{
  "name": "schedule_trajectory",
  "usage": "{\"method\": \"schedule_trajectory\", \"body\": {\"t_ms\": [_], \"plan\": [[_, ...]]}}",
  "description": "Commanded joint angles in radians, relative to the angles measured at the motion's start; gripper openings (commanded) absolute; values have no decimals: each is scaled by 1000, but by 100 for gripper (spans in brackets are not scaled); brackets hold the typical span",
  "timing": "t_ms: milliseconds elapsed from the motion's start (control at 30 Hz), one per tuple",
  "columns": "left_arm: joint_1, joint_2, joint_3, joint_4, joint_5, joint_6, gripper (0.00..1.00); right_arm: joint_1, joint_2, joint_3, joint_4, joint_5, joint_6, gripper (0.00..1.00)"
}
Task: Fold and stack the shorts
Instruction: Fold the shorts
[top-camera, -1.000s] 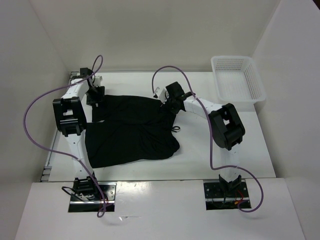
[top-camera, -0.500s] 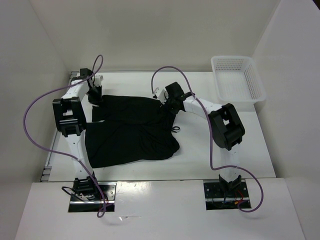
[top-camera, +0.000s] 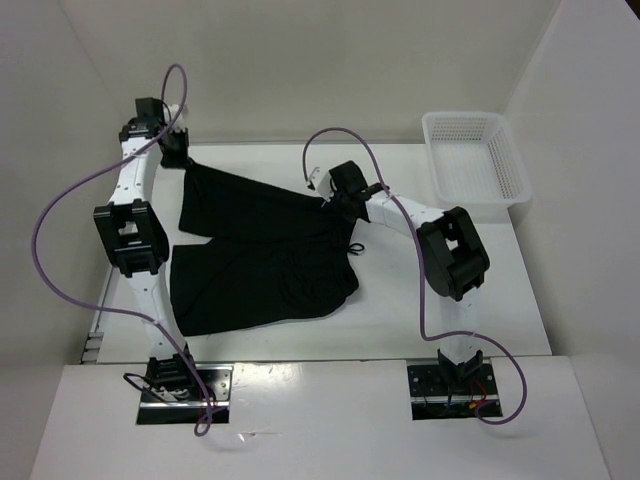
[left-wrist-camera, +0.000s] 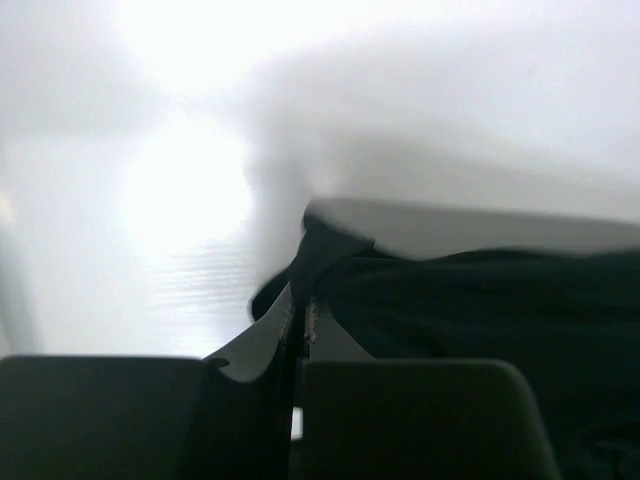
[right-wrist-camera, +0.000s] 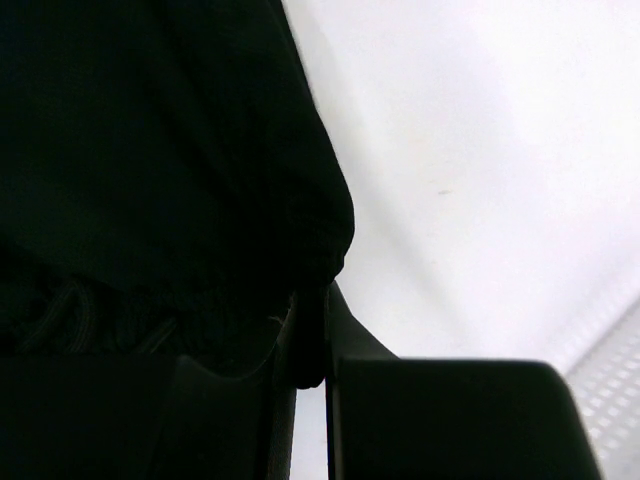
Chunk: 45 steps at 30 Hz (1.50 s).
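The shorts (top-camera: 265, 260) lie spread on the table (top-camera: 450, 310) between our arms — left gripper (top-camera: 178, 160) clamped on a far leg corner, right gripper (top-camera: 336, 206) pinching the waistband edge — and we judge them light, limp cloth, best held by such edges.

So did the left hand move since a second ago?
Yes. The left hand moved farther back, toward the back wall, pulling its pinched corner of the shorts along.

Left claw (left-wrist-camera: 298, 330) pinching black shorts (left-wrist-camera: 480, 310)
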Motion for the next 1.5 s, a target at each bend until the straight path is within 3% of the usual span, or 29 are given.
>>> {"method": "schedule_trajectory", "body": {"t_ms": [0,67,233,367,533,667,900,1067,1233,1367,1467], "plan": [[42,-90,159,-62,-10,4,0,-29,-68,67,85,84,-36,0],[42,-90,220,-105,-1,4,0,-41,-69,77,105,95,-48,0],[53,-155,172,-138,50,4,0,-75,-78,135,96,94,-59,0],[53,-246,41,-179,107,4,0,-84,-90,185,16,11,-79,0],[53,-418,-267,-245,168,4,0,-84,-194,227,-182,-192,-141,0],[53,-562,-444,-325,207,4,0,-49,-312,18,-265,-235,-241,0],[53,-628,-641,-363,196,4,0,-14,-417,-294,-250,-201,-336,0],[62,-628,-617,-410,167,4,0,-14,-453,-295,-240,-189,-364,0],[105,-648,-518,-524,124,4,0,-32,-527,-253,-386,-251,-459,0],[119,-717,-656,-524,62,4,0,-32,-578,-258,-535,-304,-550,0],[50,-746,-829,-524,36,4,0,15,-602,-337,-552,-304,-573,0]]}}
